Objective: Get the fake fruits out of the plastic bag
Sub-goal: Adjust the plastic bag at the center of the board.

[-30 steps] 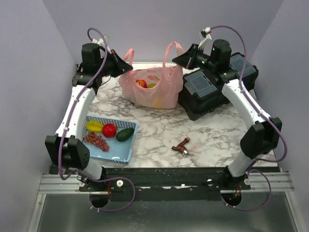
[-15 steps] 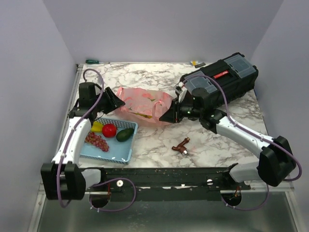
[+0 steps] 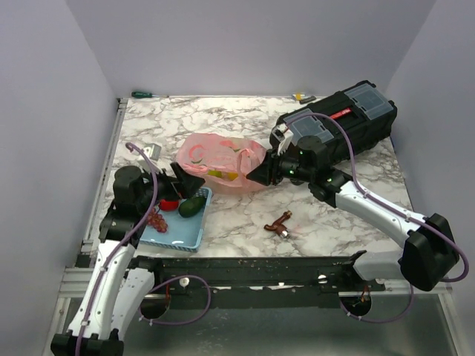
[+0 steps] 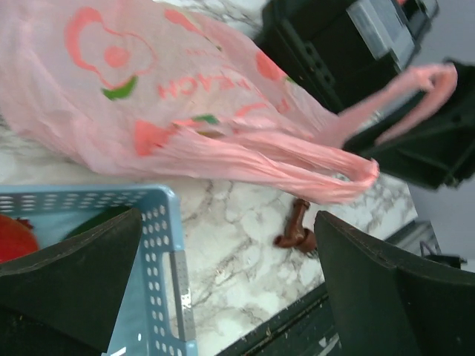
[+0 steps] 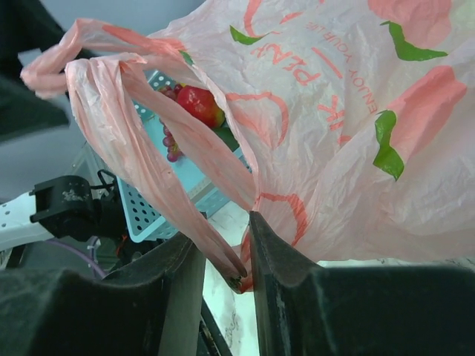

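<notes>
On the bag (image 4: 185,111), my left wrist camera shows large pink letters, upside down, that read "PEACH". My right wrist camera shows a smaller upside-down line on it that seems to start "ENJOY YOUR"; the bigger letters beside that are creased and I cannot read them. The red label (image 3: 338,115) on the far-right toolbox (image 3: 349,130) is too small to read.

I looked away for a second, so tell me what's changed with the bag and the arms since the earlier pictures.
The plastic bag went from hanging upright to lying slumped on the table. The left gripper let go and drew back to the blue basket, open. The right gripper is opening, with the bag still between its fingers. The basket stayed put.
</notes>
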Action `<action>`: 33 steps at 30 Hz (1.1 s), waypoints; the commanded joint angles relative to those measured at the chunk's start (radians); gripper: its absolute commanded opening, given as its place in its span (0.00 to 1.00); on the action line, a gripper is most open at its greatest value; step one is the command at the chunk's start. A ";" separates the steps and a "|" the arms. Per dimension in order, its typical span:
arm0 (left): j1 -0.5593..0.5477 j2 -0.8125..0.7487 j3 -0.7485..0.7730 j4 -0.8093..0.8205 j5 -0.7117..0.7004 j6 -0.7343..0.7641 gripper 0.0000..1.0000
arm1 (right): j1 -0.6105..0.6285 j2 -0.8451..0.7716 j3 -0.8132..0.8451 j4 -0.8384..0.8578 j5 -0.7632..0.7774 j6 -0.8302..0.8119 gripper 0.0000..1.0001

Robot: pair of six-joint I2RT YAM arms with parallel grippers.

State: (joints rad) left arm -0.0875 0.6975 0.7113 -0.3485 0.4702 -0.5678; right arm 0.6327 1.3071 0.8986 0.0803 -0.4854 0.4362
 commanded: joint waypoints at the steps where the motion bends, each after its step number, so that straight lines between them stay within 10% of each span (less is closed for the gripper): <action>1: -0.134 -0.141 -0.077 -0.029 0.004 0.024 0.99 | 0.009 -0.011 -0.006 0.021 0.062 -0.005 0.33; 11: -0.400 -0.235 -0.185 0.152 -0.023 -0.134 0.99 | 0.013 -0.051 0.015 -0.047 0.049 -0.083 0.62; 17: -0.494 -0.209 -0.025 -0.060 -0.200 -0.081 0.99 | 0.040 -0.136 0.061 -0.178 0.132 -0.234 0.82; 23: -0.495 -0.110 0.155 -0.292 -0.563 -0.106 0.99 | 0.071 -0.087 0.164 -0.216 0.172 -0.306 0.89; 33: -0.493 0.143 0.246 -0.310 -0.591 -0.076 0.86 | 0.158 -0.007 0.253 -0.229 0.233 -0.341 0.84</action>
State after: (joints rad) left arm -0.5781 0.8112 0.9569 -0.6422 -0.0780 -0.6914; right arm 0.7731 1.2762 1.1278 -0.1154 -0.2958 0.1211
